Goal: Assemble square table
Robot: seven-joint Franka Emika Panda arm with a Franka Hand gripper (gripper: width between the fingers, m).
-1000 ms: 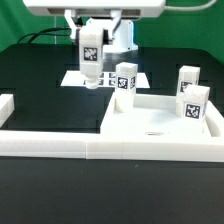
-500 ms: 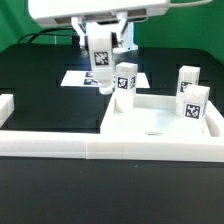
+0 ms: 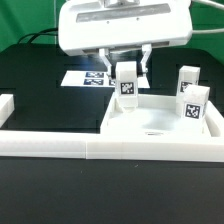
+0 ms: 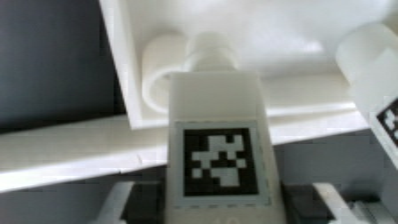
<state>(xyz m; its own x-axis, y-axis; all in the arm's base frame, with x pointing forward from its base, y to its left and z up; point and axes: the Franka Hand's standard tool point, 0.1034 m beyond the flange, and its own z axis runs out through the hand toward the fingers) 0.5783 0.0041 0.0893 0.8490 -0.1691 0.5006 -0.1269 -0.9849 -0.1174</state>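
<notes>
My gripper (image 3: pixel 127 68) hangs over the near left part of the square table's white slab (image 3: pixel 135 128) and is shut on a white tagged leg block (image 3: pixel 127 80), held upright. In the wrist view the leg (image 4: pixel 217 120) fills the space between my fingers (image 4: pixel 128 205), its tag facing the camera and its round peg pointing down at the slab (image 4: pixel 267 30). Two more tagged legs (image 3: pixel 187 80) (image 3: pixel 193 104) stand on the slab at the exterior view's right. Part of another leg (image 4: pixel 368 85) shows beside the held one in the wrist view.
A long low white border wall (image 3: pixel 60 148) runs along the front, with a short piece (image 3: pixel 5 106) at the exterior view's left. The marker board (image 3: pixel 82 78) lies on the black table behind the slab. Cables trail at the back left.
The gripper has carried the leg toward the exterior view's right and lower, from above the marker board to the slab's near left part. The grip has not changed.
</notes>
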